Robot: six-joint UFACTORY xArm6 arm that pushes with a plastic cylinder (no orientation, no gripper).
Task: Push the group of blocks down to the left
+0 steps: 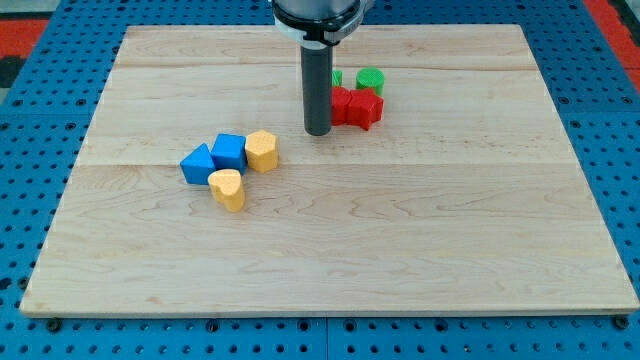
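Jaws I have none: only my tip [318, 131], just left of a red block [356, 107] and two green blocks [370, 80], apart from the group.
Two blue blocks [229, 151] and two yellow blocks [262, 150] sit mid-left on the pale wooden bench [420, 240], apparently unpushed; smooth painted pieces, they should slide easily.

A pale wooden board [450, 230] with visible plank seams fills most of the view. It lies on a blue perforated surface [30, 80] that frames it on all sides. Near the board's top centre, two red blocks [358, 108] of uncertain shape sit touching each other. Just above them is a green cylinder [370, 79], with a second green block [337, 77] to its left, mostly hidden. Red strips [612, 14] show in the upper corners.
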